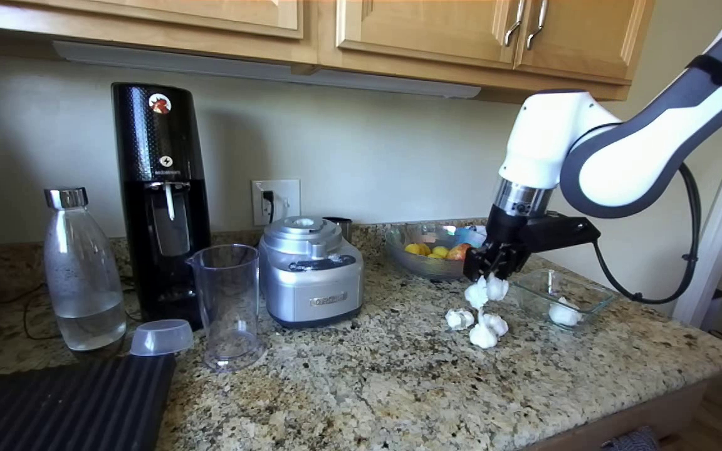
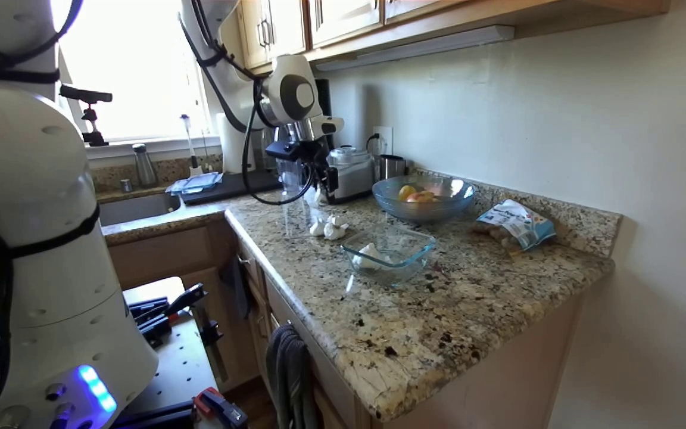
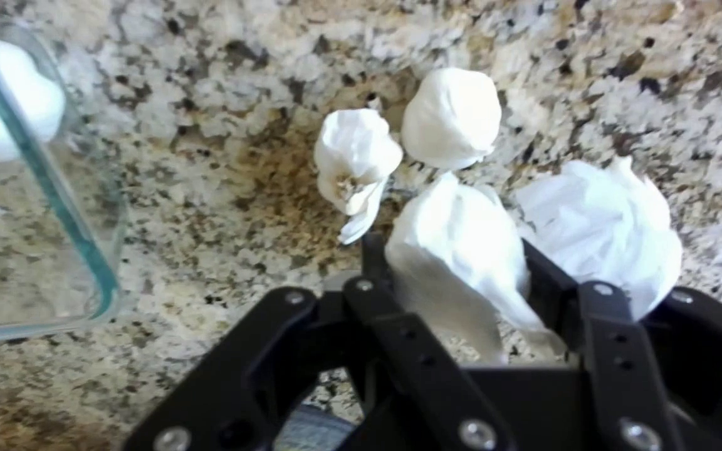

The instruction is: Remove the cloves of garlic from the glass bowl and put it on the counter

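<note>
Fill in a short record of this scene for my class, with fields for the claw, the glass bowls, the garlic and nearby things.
Surface: speckled granite counter
Claw: closed on a garlic bulb, raised above the counter
Small glass bowl: one bulb inside
Beside that bowl: at least two bulbs on the counter
Nearby: larger glass bowl of fruit; blue-and-white bag; silver appliance; clear pitcher
Unclear: whether another bulb, just outside the claw, is raised too
Not yet done: held bulb set down; small bowl emptied

Glossy granite counter (image 2: 438, 322), smooth glass bowl (image 2: 395, 274), papery garlic (image 3: 452, 119), wooden cabinets (image 1: 423, 31).
</note>
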